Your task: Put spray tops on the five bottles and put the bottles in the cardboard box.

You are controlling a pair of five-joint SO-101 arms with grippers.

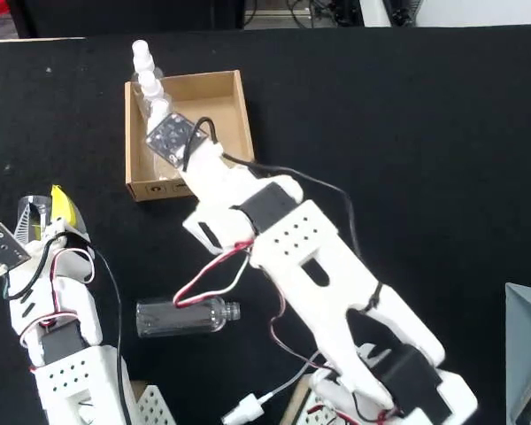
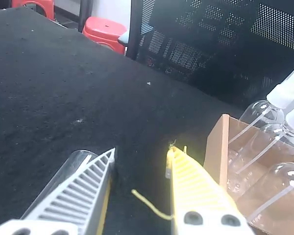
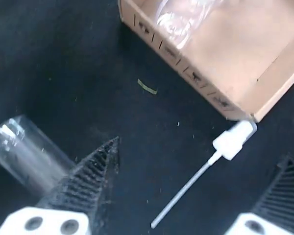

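Note:
The cardboard box (image 1: 239, 115) stands at the table's far left, with capped clear bottles (image 1: 148, 80) upright in its back left corner. My right arm's wrist (image 1: 242, 175) hangs over the box. An uncapped clear bottle (image 1: 181, 317) lies on its side nearer the front, and a loose white spray top (image 1: 245, 410) lies by the front edge. My left gripper (image 1: 49, 212), one finger yellow and one grey, sits left of the box, open and empty (image 2: 141, 152), facing the box (image 2: 218, 147) and its bottles (image 2: 269, 112). My right gripper (image 3: 201, 152) is open above a spray top (image 3: 232, 142), with a bottle (image 3: 24, 152) and the box (image 3: 225, 58) nearby.
A grey object (image 1: 527, 354) pokes in at the right edge. The arm bases and their cables (image 1: 212, 274) fill the front of the table. A black mesh chair (image 2: 210, 44) and a red stool (image 2: 105, 32) stand beyond the table. A small strip (image 3: 147, 87) lies on the black cloth.

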